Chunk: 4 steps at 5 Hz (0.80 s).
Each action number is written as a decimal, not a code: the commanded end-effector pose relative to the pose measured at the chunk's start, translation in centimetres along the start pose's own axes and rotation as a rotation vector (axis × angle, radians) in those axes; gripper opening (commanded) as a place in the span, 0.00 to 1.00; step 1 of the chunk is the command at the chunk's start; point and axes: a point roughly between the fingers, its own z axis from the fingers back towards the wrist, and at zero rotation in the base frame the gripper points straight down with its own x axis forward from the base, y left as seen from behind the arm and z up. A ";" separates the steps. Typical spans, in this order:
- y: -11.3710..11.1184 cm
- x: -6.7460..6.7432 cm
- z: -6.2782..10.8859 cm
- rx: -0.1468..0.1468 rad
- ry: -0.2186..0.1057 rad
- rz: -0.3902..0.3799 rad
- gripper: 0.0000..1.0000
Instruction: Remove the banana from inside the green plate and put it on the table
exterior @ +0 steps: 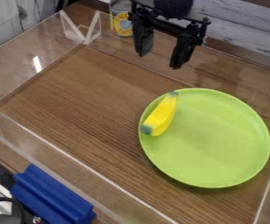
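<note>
A small yellow banana [161,114] with dark green tips lies on the left part of the round lime-green plate [225,149], which rests on the right side of the dark wood-grain table [73,96]. My black gripper [161,50] hangs above the table's far side, behind the plate and well above the banana. Its two fingers stand apart, open, with nothing between them.
Clear acrylic walls [20,52] border the table on the left, back and front. A blue object [50,197] sits outside the front wall at the lower left. A yellow item [124,22] stands behind the gripper at the back.
</note>
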 end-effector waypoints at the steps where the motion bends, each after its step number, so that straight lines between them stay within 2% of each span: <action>1: -0.8 -0.7 -1.0 -0.007 -0.001 0.002 1.00; 3: -2.3 -1.5 -4.1 -0.031 -0.011 0.006 1.00; 4: -2.9 -1.5 -4.9 -0.032 -0.009 -0.006 1.00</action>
